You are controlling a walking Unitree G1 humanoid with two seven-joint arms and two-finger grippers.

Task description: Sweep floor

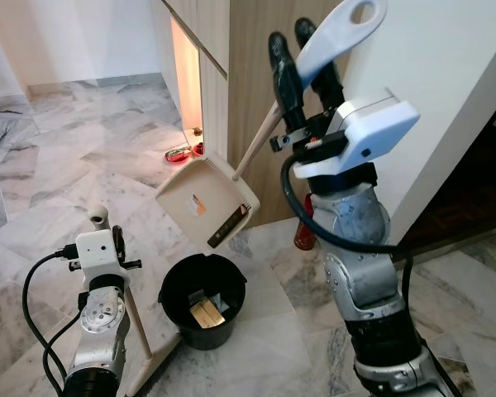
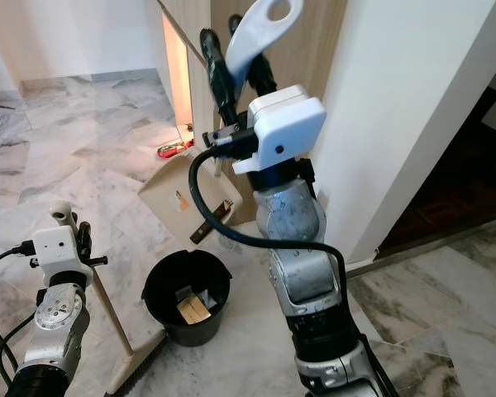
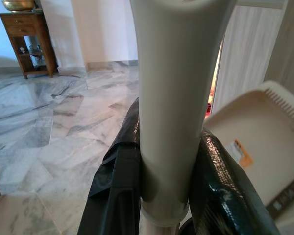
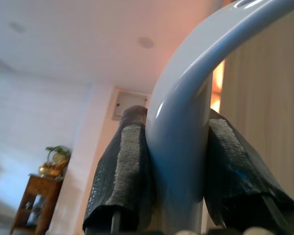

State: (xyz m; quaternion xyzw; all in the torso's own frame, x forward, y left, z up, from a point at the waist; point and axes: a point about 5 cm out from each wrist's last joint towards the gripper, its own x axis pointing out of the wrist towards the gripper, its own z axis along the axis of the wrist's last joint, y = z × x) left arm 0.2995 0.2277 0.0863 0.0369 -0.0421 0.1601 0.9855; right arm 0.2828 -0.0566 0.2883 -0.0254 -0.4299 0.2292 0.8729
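Observation:
My right gripper (image 1: 302, 50) is raised high and shut on the white looped handle (image 1: 339, 37) of a cream dustpan (image 1: 202, 198). The pan hangs tilted, its mouth down, just above a black bin (image 1: 202, 302). Yellowish scraps (image 1: 207, 313) lie in the bin. Low on the left, my left gripper (image 1: 116, 238) is shut on the cream broom handle (image 3: 179, 98), which slants down to the broom head (image 1: 149, 372) beside the bin. Black fingers (image 3: 117, 181) clamp the broom handle on both sides. In the right wrist view, fingers (image 4: 122, 166) grip the dustpan handle (image 4: 186, 122).
A wooden cabinet (image 1: 256, 99) with a lit gap stands behind the dustpan, with red items (image 1: 182, 153) on the floor at its foot. A red can (image 1: 303, 231) stands by the cabinet base. A white wall (image 1: 446, 83) rises on the right. Marble floor (image 1: 66, 149) spreads left.

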